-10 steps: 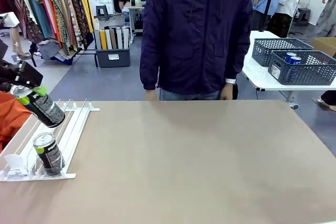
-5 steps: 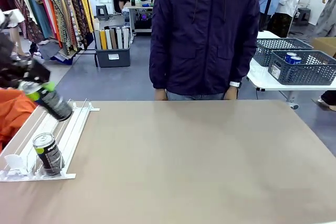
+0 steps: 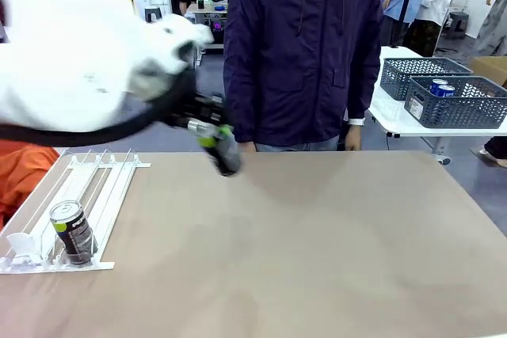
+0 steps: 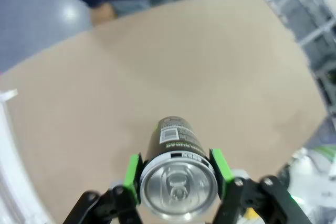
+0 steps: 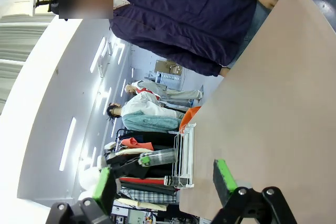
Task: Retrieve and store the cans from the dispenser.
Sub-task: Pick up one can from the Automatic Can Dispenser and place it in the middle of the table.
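The left gripper [image 4: 177, 170] squeezes a black can [image 4: 175, 136] above the table [image 4: 220, 77]. The right gripper [image 5: 165, 182] has its fingers wide apart.

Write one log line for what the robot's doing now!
left gripper: shut on black can, above table | right gripper: open, empty | dispenser: another black can at its near end

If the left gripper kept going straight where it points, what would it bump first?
Probably the bare table. The can in the left gripper would touch it first; nothing else seems in the way.
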Motion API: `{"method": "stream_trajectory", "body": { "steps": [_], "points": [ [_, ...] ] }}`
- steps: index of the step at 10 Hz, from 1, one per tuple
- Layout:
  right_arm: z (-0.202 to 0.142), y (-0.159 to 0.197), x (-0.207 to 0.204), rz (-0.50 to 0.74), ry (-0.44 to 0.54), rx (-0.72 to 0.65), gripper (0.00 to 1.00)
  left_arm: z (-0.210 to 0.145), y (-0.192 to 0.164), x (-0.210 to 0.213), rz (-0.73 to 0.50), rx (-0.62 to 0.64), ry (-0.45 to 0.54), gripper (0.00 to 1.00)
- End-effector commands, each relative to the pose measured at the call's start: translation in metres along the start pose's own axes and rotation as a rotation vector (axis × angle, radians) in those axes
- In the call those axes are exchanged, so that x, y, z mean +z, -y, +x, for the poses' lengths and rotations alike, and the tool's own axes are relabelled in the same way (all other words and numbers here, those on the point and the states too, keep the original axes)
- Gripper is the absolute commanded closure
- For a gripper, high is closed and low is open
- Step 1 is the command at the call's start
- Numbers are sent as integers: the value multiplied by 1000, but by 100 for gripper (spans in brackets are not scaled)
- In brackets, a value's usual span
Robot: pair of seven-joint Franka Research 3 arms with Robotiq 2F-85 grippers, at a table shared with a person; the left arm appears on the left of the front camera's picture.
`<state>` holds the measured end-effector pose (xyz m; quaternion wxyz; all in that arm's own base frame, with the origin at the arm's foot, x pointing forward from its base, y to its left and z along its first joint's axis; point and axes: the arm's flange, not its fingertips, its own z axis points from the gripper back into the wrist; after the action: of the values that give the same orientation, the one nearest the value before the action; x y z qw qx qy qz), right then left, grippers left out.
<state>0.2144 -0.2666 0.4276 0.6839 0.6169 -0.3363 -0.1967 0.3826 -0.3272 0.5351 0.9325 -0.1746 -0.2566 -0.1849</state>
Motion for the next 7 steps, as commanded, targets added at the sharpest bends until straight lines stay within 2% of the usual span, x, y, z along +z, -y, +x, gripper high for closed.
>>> {"method": "stream_trajectory", "body": {
  "steps": [1,3,4,7],
  "points": [
    [1,-4,-1,8,6,-6,0,53,45,-73,64,-56,-145,100],
    [1,-4,-1,8,6,-6,0,49,73,-137,166,-114,-215,100],
    [1,-4,-1,8,6,-6,0,44,73,-155,191,-117,-268,100],
    [1,-4,-1,8,6,-6,0,31,70,-190,209,-129,-326,100]
  ]
}}
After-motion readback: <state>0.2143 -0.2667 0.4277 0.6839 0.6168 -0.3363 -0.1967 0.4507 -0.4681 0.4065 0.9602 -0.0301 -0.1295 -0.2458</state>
